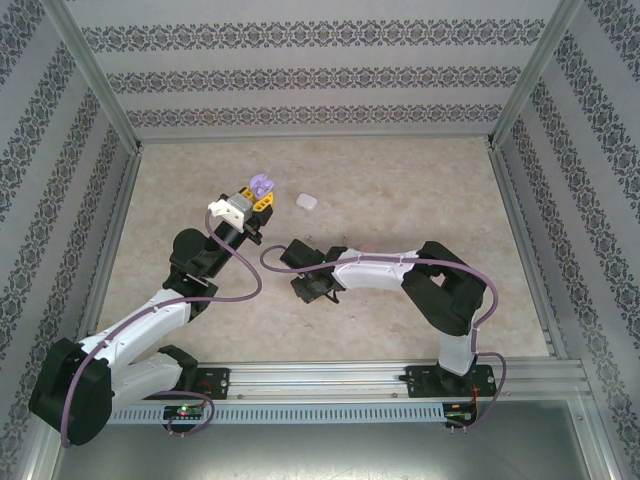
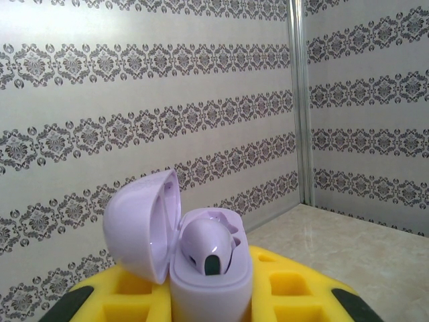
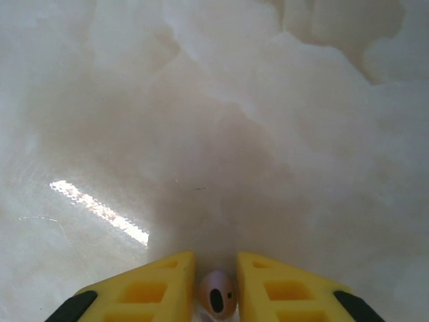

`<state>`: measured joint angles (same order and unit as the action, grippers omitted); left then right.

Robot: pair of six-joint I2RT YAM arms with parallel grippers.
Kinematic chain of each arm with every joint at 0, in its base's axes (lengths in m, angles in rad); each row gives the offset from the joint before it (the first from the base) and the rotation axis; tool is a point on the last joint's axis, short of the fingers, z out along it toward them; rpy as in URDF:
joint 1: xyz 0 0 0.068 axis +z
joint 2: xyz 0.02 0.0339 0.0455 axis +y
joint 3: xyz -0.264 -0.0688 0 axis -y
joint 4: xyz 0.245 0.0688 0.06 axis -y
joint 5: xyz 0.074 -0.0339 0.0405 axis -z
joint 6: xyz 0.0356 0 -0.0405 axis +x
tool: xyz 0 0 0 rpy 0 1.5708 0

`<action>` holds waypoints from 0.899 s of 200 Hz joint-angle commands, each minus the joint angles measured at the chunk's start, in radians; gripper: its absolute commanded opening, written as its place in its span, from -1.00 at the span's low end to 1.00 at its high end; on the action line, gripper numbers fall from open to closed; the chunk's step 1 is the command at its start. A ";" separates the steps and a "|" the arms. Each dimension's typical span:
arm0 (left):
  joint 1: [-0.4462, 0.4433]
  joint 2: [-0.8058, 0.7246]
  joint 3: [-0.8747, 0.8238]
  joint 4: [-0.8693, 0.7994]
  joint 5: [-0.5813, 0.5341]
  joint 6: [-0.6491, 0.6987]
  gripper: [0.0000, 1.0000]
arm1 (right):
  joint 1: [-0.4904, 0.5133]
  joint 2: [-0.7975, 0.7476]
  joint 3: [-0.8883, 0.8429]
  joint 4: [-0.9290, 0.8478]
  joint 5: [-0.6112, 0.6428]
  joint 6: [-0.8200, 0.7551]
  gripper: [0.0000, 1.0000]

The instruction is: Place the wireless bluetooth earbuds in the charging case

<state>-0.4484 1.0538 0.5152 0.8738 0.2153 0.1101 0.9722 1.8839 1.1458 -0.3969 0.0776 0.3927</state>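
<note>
Arms stand side by side at the near edge of the tabletop (image 1: 420,190), and both reach out over it.

Nearest is the right claw (image 3: 216,263). It points down and hangs very low over the tabletop. A tiny pink earbud (image 3: 218,294) lies right between its two yellow fingers (image 3: 151,290). The earbud has a dark oval spot on it. One finger is just beside it on each side, with hardly any gap. I cannot tell if the claw is squeezing the earbud or just sitting around it. Seen from above, this claw is near the middle of the tabletop, a bit to the left.

A little farther off is the left claw (image 1: 262,201). It is closed tight on a purple case (image 2: 204,282) and holds it upright. Its yellow fingers press on both sides of the case. The lid (image 2: 141,225) is flipped open and leans back to the left. A purple earbud (image 2: 209,245) sits inside the open case, with a dark spot facing out.

Near the left claw, on its right, a small white case (image 1: 306,201) lies on the tabletop. It does not touch the claw. It is too small to tell if it is open.

Farthest back stand the walls (image 1: 300,80), pale with stripes of grey flower shapes.
</note>
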 commanded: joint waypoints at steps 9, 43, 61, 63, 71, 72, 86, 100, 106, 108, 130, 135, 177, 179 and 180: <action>0.016 -0.007 0.028 0.005 0.002 -0.021 -1.00 | 0.003 -0.009 -0.006 0.007 0.008 0.008 -0.58; 0.015 -0.007 0.029 0.002 0.003 -0.029 -1.00 | 0.003 -0.086 -0.026 0.012 0.015 0.021 -0.58; 0.015 -0.007 0.033 -0.006 0.007 -0.030 -1.00 | 0.000 -0.144 -0.040 0.012 0.027 0.026 -0.58; 0.016 -0.007 0.034 -0.007 0.008 -0.030 -1.00 | 0.000 -0.151 -0.042 0.011 0.028 0.026 -0.58; 0.015 -0.008 0.036 -0.011 0.010 -0.031 -1.00 | -0.002 -0.181 -0.050 0.009 0.034 0.029 -0.58; 0.015 -0.008 0.036 -0.011 0.011 -0.032 -1.00 | -0.003 -0.183 -0.050 0.009 0.035 0.030 -0.58; 0.015 -0.008 0.038 -0.015 0.014 -0.033 -1.00 | -0.010 -0.241 -0.066 0.008 0.039 0.033 -0.59; 0.015 -0.006 0.041 -0.019 0.017 -0.036 -1.00 | -0.026 -0.303 -0.084 0.005 0.036 0.038 -0.59; 0.015 -0.006 0.042 -0.021 0.019 -0.036 -1.00 | -0.034 -0.331 -0.092 0.004 0.036 0.039 -0.59; 0.015 -0.005 0.043 -0.022 0.021 -0.036 -1.00 | -0.036 -0.341 -0.095 0.003 0.035 0.040 -0.59; 0.016 -0.003 0.049 -0.033 0.041 -0.038 -1.00 | -0.073 -0.460 -0.112 -0.006 0.027 0.043 -0.59; 0.016 -0.004 0.050 -0.035 0.051 -0.039 -1.00 | -0.084 -0.488 -0.113 -0.007 0.022 0.043 -0.59; 0.013 0.028 0.063 -0.017 0.179 -0.066 -1.00 | -0.203 -0.685 -0.052 0.014 -0.069 0.049 -0.58; 0.013 0.031 0.063 -0.013 0.187 -0.067 -1.00 | -0.208 -0.692 -0.046 0.016 -0.074 0.050 -0.58; 0.013 0.032 0.063 -0.012 0.191 -0.067 -1.00 | -0.210 -0.694 -0.043 0.019 -0.076 0.049 -0.58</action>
<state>-0.4431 1.0660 0.5415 0.8345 0.2977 0.0776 0.8131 1.2663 1.0492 -0.3935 0.0628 0.4225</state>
